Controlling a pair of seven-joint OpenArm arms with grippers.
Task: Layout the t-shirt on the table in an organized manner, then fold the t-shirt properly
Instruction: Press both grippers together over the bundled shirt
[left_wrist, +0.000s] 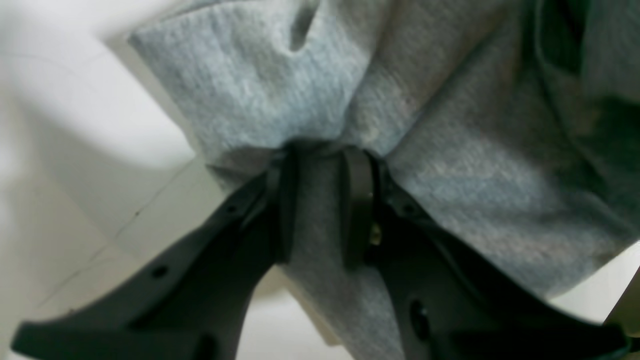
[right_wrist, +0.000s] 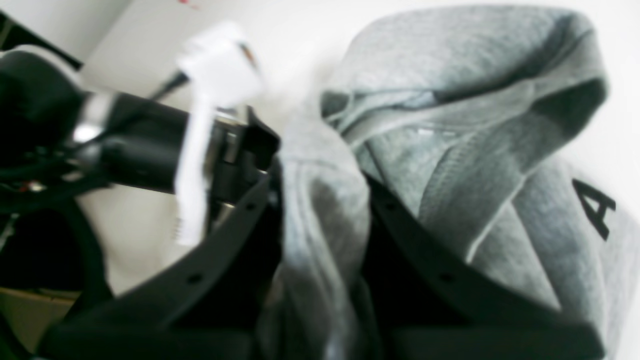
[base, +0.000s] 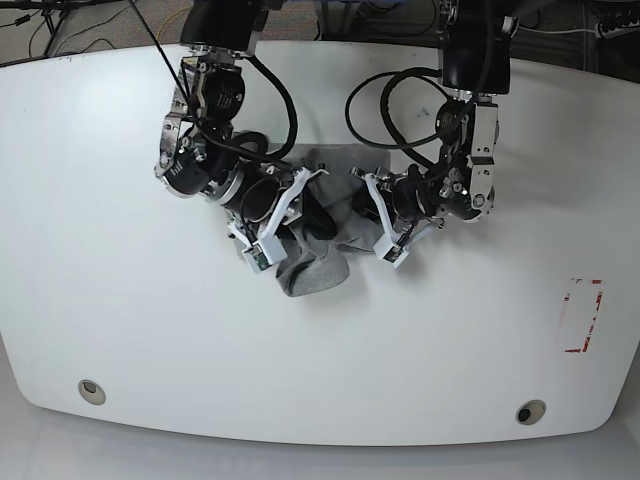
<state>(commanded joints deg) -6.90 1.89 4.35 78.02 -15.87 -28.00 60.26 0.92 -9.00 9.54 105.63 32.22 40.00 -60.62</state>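
Note:
The light grey t-shirt (base: 316, 268) lies bunched in a small heap at the middle of the white table (base: 130, 320). My right gripper (base: 305, 212), on the base view's left, is shut on a thick fold of the cloth (right_wrist: 320, 225). A black letter A (right_wrist: 595, 207) shows on the fabric beside it. My left gripper (base: 362, 205), on the base view's right, is shut on another bunch of the t-shirt (left_wrist: 322, 170), with grey cloth running down between its black fingers (left_wrist: 357, 200). The two grippers sit close together over the heap.
A red-and-white rectangular mark (base: 582, 315) sits near the table's right edge. Two round grommet holes (base: 91, 391) (base: 530, 411) lie near the front edge. Black cables loop behind both arms at the back. The other arm (right_wrist: 145, 150) fills the left of the right wrist view.

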